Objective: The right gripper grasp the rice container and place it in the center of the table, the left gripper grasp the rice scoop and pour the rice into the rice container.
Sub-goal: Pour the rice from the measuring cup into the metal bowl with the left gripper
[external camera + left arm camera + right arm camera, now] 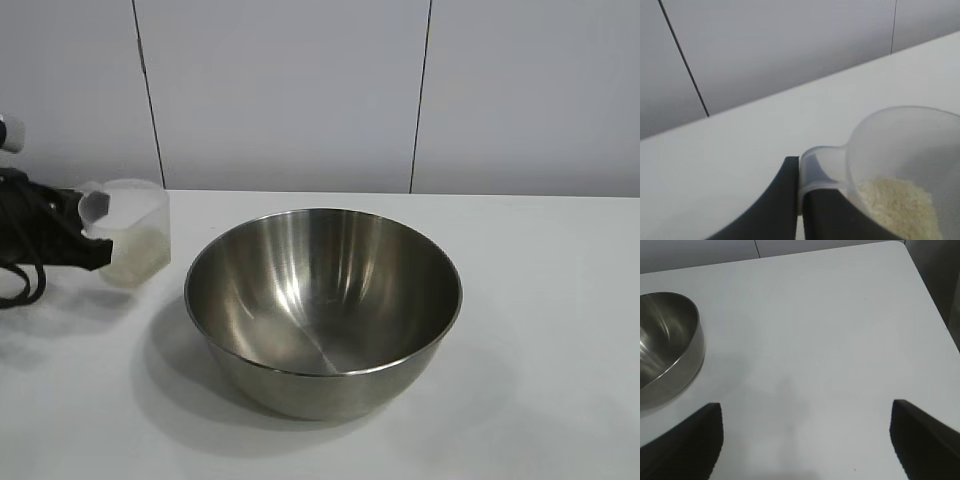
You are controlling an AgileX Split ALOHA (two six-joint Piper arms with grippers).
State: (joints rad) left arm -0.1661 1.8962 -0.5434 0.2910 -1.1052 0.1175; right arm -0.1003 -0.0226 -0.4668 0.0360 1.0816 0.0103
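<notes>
The rice container [322,300], a shiny steel bowl, stands empty in the middle of the table [540,300]. To its left is the rice scoop [135,235], a clear plastic cup with rice [137,256] in its lower part. My left gripper [95,240] comes in from the left edge and is shut on the scoop's handle tab. In the left wrist view its black fingers [785,200] pinch the tab of the rice scoop [900,140], with the rice [895,200] inside. My right gripper [805,410] is open over bare table, apart from the rice container [665,340].
A white panelled wall [300,90] runs behind the table. The table's far corner and edge [920,275] show in the right wrist view. Black cables [25,270] hang by the left arm.
</notes>
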